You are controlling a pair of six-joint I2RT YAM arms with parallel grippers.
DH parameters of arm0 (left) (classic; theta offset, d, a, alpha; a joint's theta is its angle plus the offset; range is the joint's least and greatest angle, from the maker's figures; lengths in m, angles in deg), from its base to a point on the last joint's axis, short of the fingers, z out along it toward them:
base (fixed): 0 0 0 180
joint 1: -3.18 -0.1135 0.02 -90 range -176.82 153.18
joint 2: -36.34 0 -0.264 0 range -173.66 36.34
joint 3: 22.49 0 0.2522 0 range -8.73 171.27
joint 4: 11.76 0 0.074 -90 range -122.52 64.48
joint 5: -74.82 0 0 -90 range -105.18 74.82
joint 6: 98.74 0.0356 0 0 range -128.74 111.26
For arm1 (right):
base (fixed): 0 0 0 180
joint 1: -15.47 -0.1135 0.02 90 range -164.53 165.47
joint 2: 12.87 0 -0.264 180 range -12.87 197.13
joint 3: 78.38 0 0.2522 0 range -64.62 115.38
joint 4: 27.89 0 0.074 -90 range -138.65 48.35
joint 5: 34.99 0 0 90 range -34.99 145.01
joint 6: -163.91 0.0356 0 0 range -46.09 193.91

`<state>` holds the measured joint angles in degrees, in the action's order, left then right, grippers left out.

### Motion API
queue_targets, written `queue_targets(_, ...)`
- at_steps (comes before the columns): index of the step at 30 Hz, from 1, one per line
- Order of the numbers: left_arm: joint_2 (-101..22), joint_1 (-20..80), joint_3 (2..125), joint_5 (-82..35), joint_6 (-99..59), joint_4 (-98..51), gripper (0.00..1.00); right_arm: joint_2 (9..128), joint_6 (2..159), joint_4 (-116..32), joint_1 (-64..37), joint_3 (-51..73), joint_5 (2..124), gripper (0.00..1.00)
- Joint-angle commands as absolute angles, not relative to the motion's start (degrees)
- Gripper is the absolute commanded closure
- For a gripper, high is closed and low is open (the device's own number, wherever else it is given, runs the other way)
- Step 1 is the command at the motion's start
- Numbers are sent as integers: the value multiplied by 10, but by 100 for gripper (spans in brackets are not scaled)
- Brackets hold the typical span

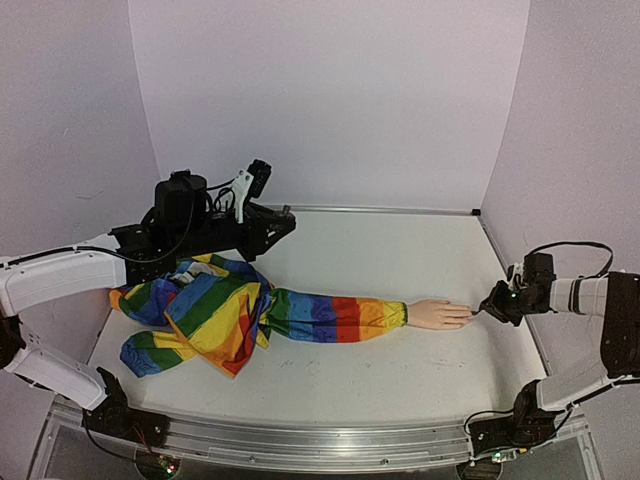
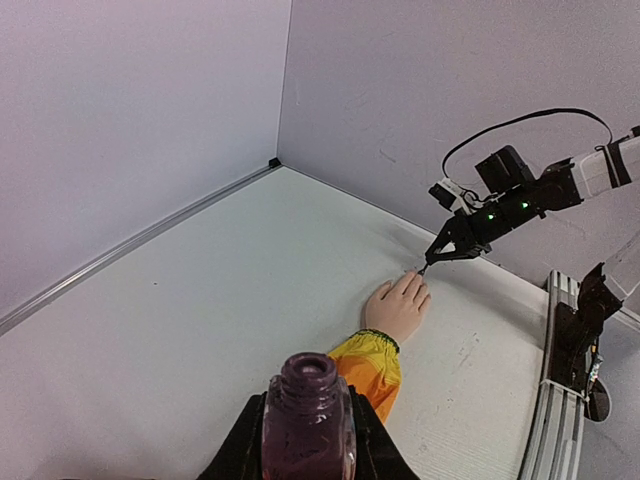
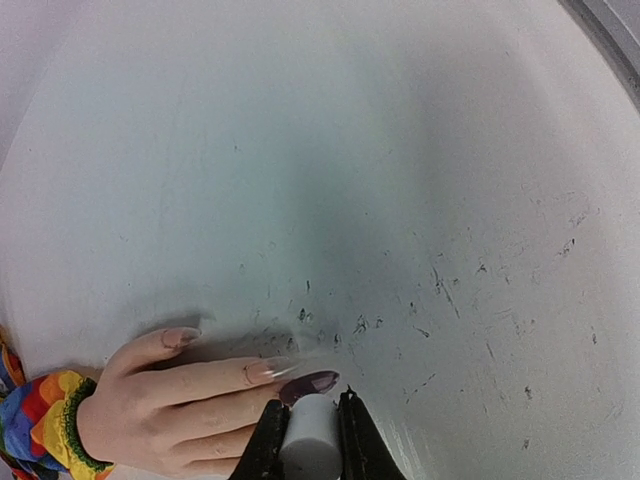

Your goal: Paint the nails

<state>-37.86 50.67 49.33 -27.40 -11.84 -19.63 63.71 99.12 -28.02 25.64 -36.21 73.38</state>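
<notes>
- The right claw (image 3: 309, 425) was closed on a short whitish cylindrical brush handle (image 3: 306, 452). Its tip was at the dark-painted nail (image 3: 310, 381) of the pale peach plastic mannequin hand (image 3: 170, 410). The hand lay on the white table (image 3: 400, 200) at the end of a rainbow-striped fabric sleeve (image 1: 330, 318).
- Pressing too hard would probably have nudged the seemingly unfixed hand sideways and smeared polish onto its skin.
- The neighbouring nails (image 3: 264, 372) looked bare peach, and a drying brush might have streaked them.
- The left claw (image 2: 308, 450) gripped a small open glass bottle of dark purple polish (image 2: 308, 400), well apart from the hand. Any tilt risked a spill over the sleeve.
</notes>
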Motion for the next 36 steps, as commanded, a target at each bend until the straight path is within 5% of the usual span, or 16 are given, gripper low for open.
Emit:
queue_targets(1, -356, 509, 502, -270, -119, -175, 100, 635, 991, -282, 253, -357, 712, 100)
queue_targets(22, -357, 509, 505, -275, -118, -176, 100, 630, 988, -290, 251, -357, 765, 100)
queue_targets(36, -351, 509, 500, -270, -117, -177, 100, 636, 1004, -297, 250, -353, 690, 100)
